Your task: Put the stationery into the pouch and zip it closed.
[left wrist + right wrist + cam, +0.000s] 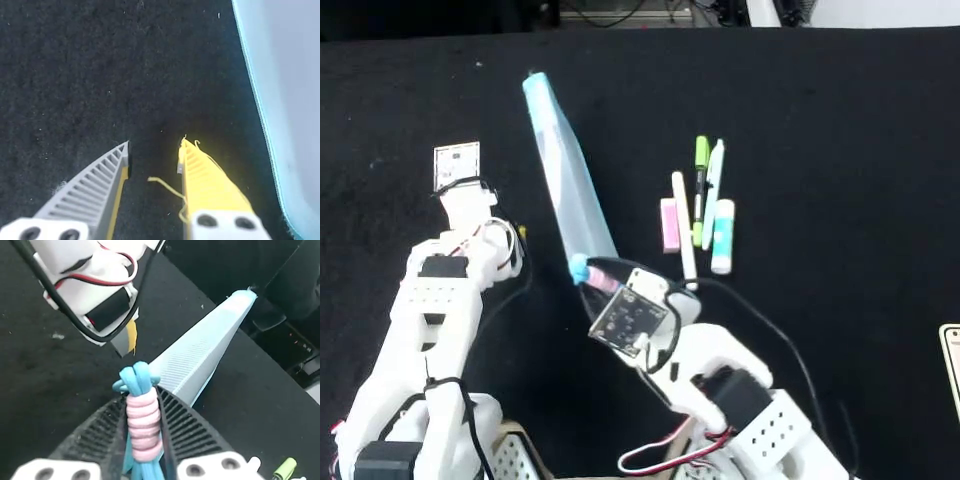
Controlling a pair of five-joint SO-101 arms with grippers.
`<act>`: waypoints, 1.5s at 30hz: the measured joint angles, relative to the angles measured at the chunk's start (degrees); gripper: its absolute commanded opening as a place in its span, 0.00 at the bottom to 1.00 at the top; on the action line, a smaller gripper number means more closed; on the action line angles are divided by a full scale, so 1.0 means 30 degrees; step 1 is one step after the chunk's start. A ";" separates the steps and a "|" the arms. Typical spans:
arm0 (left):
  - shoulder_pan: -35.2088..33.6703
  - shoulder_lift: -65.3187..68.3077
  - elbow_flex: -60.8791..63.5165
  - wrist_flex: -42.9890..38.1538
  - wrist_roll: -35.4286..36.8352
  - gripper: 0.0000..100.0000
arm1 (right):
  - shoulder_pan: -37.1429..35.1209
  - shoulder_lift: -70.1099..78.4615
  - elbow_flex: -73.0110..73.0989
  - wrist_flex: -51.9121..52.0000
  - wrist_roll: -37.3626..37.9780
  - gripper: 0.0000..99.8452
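Note:
The long pale blue pouch (568,180) lies slanted on the black table (840,120), its near end at my right gripper (596,280). That gripper (145,390) is shut on the pouch's blue pull cord (137,377), which is wrapped in pink (144,425). My left gripper (152,150) stands open just above the table beside the pouch's edge (280,100), with nothing between its fingers. The stationery lies to the right of the pouch: a pink eraser (670,225), a white pen (684,230), a green highlighter (701,185), a white marker (714,180) and a teal-and-white glue stick (723,236).
The left arm (440,290) stands left of the pouch, and its gripper (125,340) hangs close beyond the cord in the right wrist view. A pale card (952,360) lies at the table's right edge. Cables run along the table's back edge.

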State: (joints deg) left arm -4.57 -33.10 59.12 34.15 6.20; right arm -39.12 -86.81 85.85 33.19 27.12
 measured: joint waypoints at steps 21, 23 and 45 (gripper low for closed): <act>-0.2168 -0.2286 -0.3546 0.5714 0.0000 0.17 | -0.2637 0.0088 -0.0176 0.1788 0.0117 0.01; -0.1875 -0.4220 -0.2930 0.5597 0.0000 0.17 | -0.3048 0.0234 -0.0147 0.1846 0.0117 0.01; 0.2110 -1.5619 0.6271 0.0322 -0.1788 0.17 | -0.1407 0.0234 -0.0205 0.1846 0.0117 0.01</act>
State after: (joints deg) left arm 1.76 -79.96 77.93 35.12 0.84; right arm -43.34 -86.11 85.23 38.73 27.47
